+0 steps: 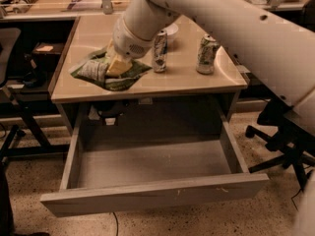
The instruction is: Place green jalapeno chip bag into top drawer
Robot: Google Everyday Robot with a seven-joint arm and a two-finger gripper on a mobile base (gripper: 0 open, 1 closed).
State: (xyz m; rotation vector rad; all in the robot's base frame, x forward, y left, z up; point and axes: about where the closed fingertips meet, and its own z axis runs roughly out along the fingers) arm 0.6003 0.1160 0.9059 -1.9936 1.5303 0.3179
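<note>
The pincer (117,66) sits left of centre in the upper half of the frame, nose down and closed on the bag (91,70), whose green foil bunches up around it. The bag is over the front-left part of the worktop (187,80). From where I stand I can't say whether its underside is off the surface or resting on it.

It looks like a light, soft thing to carry: crinkly, slick film with air and brittle chips inside. I'd expect it to sag and swing either side of the grip, and a hard squeeze could crush what's in it. A hold near the middle, as here, seems sensible, because a pinch on a corner might let it slide out.

The arm (221,28) comes in from the upper right as a thick white limb. It slopes down across the worktop, with the wrist bent steeply toward the bag.

Two cans (159,50) (206,54) stand upright just right of the wrist, the nearer one close enough that a careless swing might knock it.

Below, the drawer (147,193) is pulled well out — its grey floor bare and waiting.
</note>
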